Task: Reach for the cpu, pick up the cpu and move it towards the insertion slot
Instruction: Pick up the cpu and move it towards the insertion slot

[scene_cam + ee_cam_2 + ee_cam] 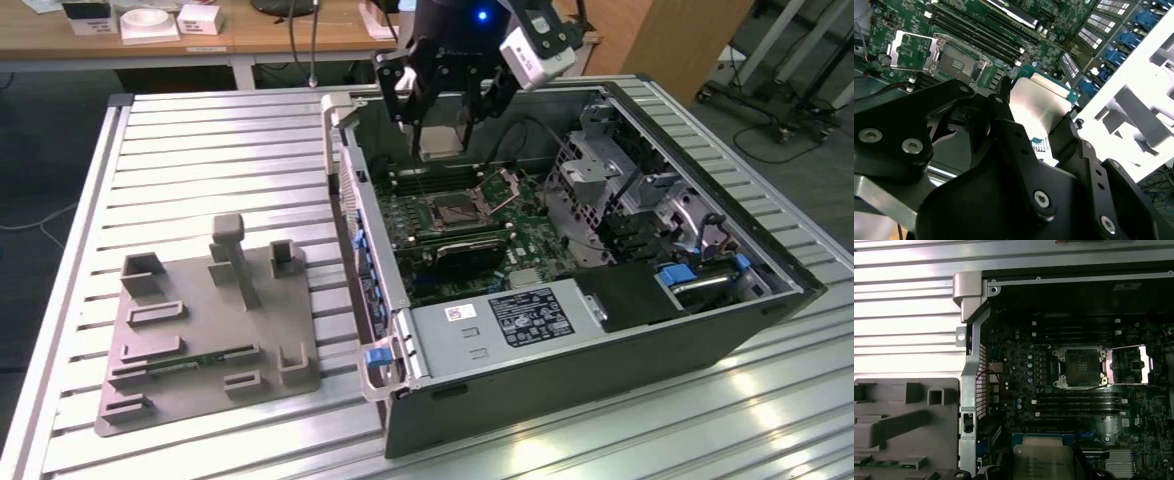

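My gripper (pixel 441 138) hangs above the open computer case, shut on the cpu (pixel 439 146), a flat square chip with a silvery top. In both wrist views the cpu (pixel 1040 102) (pixel 1042 462) sits clamped between the black fingers (pixel 1004 125). The insertion slot (pixel 450 210) lies lower down on the green board, towards the exterior view's far side. It is a metal-framed socket with a dark centre (pixel 1079 367) (pixel 956 61) and its latch plate (pixel 1130 365) is swung open beside it. The cpu is held in the air, clear of the board.
The case's raised side wall (pixel 350 230) runs along the exterior view's left of the board. A drive cage (pixel 607 175) and cables stand on the right. A grey tray (pixel 200 320) holding a green memory stick (pixel 187 367) lies on the ribbed metal table (pixel 214 150).
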Motion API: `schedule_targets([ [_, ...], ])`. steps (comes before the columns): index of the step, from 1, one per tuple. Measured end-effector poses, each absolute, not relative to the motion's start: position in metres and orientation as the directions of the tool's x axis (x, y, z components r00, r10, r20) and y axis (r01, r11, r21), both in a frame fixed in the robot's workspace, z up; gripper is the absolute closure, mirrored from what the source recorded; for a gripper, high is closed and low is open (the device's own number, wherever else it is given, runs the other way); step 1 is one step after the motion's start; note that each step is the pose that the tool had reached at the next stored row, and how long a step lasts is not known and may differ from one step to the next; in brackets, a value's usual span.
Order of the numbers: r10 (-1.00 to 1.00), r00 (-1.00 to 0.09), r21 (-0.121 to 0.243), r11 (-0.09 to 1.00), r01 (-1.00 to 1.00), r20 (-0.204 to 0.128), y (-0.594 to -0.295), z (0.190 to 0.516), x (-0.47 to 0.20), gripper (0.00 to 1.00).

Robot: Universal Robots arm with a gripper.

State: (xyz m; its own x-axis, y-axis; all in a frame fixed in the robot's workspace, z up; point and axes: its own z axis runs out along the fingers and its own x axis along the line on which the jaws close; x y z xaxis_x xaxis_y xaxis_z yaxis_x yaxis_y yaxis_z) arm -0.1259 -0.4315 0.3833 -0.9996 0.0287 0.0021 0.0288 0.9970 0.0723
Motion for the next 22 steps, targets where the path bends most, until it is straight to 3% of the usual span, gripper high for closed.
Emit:
schedule_targets([
  [22,0.029,-1.000,0.072,0.997,0.029,0.002,-0.426,0.383,-0.100,0.45],
])
